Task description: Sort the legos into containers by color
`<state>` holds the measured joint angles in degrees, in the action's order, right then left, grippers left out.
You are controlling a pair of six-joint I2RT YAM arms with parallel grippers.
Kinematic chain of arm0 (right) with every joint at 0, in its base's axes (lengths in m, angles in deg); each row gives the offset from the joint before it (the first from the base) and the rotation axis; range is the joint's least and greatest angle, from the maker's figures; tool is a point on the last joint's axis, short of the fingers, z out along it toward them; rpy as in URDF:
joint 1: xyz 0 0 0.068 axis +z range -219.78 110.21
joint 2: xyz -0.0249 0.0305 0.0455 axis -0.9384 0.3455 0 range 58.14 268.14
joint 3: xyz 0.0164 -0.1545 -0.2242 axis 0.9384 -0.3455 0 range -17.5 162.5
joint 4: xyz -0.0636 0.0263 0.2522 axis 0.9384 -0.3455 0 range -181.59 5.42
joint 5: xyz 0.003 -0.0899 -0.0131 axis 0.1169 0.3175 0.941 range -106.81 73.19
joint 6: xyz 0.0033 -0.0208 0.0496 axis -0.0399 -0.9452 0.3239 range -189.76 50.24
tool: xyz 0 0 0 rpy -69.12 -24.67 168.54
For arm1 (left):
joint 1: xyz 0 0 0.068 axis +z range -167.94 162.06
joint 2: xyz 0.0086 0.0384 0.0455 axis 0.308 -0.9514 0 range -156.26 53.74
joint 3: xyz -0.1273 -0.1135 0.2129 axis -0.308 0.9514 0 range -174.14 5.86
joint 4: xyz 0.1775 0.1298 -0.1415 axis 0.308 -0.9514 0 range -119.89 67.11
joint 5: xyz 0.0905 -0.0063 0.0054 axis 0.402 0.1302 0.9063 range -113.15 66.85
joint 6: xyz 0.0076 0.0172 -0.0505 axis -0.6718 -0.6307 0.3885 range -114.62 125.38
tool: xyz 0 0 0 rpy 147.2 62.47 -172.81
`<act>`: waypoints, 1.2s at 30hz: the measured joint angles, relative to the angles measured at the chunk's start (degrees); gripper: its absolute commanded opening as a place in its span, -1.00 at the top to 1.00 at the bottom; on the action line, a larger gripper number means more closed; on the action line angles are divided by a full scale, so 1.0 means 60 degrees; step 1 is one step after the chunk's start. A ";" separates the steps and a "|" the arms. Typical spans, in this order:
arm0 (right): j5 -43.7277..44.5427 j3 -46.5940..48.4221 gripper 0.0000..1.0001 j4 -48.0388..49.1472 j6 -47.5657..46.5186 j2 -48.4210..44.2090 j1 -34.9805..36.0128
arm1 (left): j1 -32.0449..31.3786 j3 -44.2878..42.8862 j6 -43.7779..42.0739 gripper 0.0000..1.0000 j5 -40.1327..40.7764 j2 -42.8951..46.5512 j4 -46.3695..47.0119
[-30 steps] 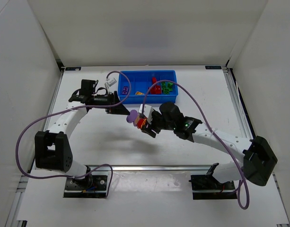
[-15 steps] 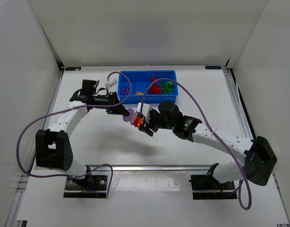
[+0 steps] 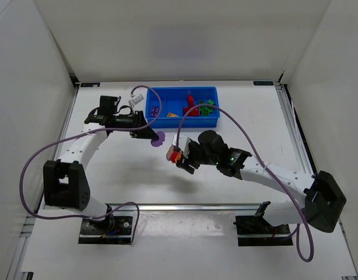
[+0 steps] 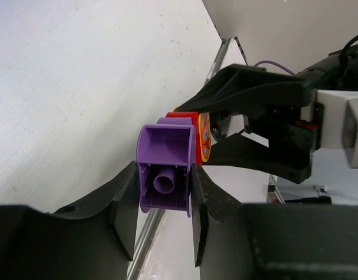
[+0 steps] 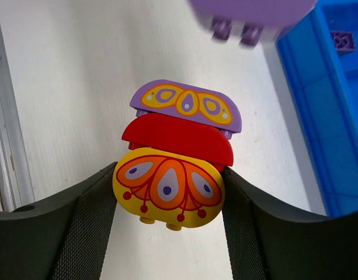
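L arm (image 3: 88,146) reaches fwd, elbow out, wrist turned inward just below tray's L end. L gripper (image 4: 165,189) clamped on purple block (image 4: 163,166), hollow underside w/ tube facing cam.

R arm (image 3: 272,174) stretched diag toward table ctr. R gripper (image 5: 169,195) clamped on stack (image 5: 177,140): fingers on yellow piece, red mid, purple top.

Block + stack near, not touching.

Blue tray (image 3: 184,89) at far edge: purple lego (image 3: 153,109) in L compartment, then yellow (image 3: 173,115), reds (image 3: 191,108), greens (image 3: 207,107) at R.

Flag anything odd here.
Right pincer grips three bricks stuck together: yellow, red, purple. The colours are mixed, so they likely need separating before sorting. Left pincer holds a lone purple brick.
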<state>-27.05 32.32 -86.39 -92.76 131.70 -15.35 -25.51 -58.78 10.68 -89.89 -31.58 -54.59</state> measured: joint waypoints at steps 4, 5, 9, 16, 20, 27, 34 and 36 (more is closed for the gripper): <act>0.0073 -0.0313 0.95 -0.0233 -0.0004 -0.0280 0.0000 | 0.0171 -0.0393 -0.0051 0.80 0.0113 -0.0098 0.0004; 0.0113 -0.0386 0.95 -0.0280 -0.0004 -0.0375 0.0000 | 0.0215 -0.0579 -0.0069 0.80 0.0240 -0.0189 -0.0004; 0.0215 -0.0572 0.95 -0.0466 0.0004 -0.0707 -0.0007 | 0.0280 -0.1606 -0.0164 0.80 0.1140 -0.0787 0.0044; 0.0397 -0.0565 0.94 -0.0718 0.0390 -0.0772 -0.0408 | -0.0149 -0.4182 -0.0393 0.77 0.4962 -0.2721 0.0135; 0.0437 -0.0397 0.94 -0.0874 0.0739 -0.0747 -0.0743 | -0.0579 -0.5308 -0.0576 0.68 0.6663 -0.3730 0.0251; 0.0419 -0.0055 0.94 -0.0900 0.1056 -0.0576 -0.1115 | -0.1104 -0.6590 -0.0743 0.53 0.8484 -0.5144 0.0277; 0.0313 0.0160 0.94 -0.0965 0.1093 -0.0448 -0.1417 | -0.1366 -0.7133 -0.0969 -0.26 0.9690 -0.6156 0.0262; 0.0288 0.0175 0.94 -0.0962 0.1093 -0.0444 -0.1468 | -0.1410 -0.7136 -0.1002 -0.30 0.9814 -0.6207 0.0219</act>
<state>-25.32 33.37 -92.16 -86.21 129.03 -24.16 -33.97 -101.60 4.67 -31.00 -68.82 -53.28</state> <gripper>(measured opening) 0.688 0.629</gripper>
